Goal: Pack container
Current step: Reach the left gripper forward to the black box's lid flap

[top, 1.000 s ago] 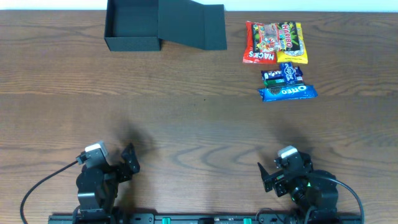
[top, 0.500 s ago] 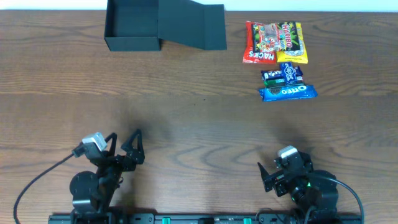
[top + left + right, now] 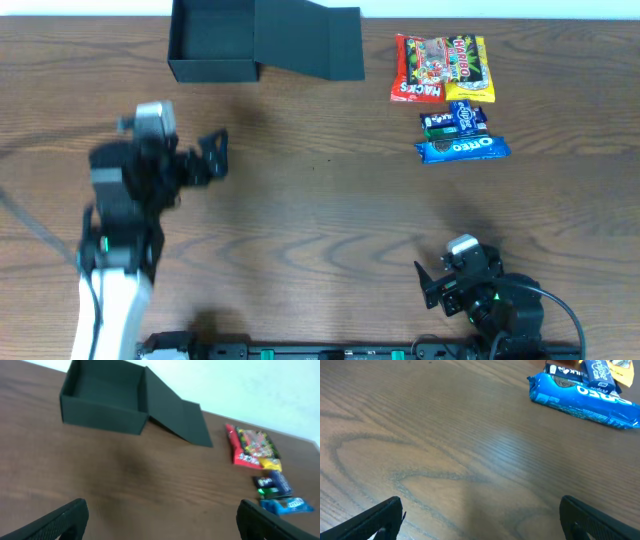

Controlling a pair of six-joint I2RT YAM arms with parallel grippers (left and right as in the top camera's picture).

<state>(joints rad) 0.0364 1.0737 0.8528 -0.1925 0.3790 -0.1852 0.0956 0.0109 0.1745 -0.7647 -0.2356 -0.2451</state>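
Observation:
The container (image 3: 215, 40), a dark low-walled box, stands open at the table's far left, its flap lid (image 3: 310, 42) lying out to the right. The left wrist view shows the container (image 3: 102, 397) ahead, empty inside. My left gripper (image 3: 213, 157) hovers open over bare wood, short of the box, nothing between its fingers (image 3: 70, 515). Far right lie a red sweets packet (image 3: 420, 68), a yellow packet (image 3: 468, 68), a small dark blue packet (image 3: 455, 120) and a blue Oreo pack (image 3: 462, 148). My right gripper (image 3: 428, 283) rests open near the front edge.
In the right wrist view the Oreo pack (image 3: 582, 402) lies well ahead of the open right gripper (image 3: 480, 515), with wood grain between. The table's back edge runs just behind the container and the snacks. A black rail (image 3: 330, 352) lines the front edge.
My left arm has lifted from its rest at the front edge and swung forward toward the container, still open. The right arm and all objects have stayed put.

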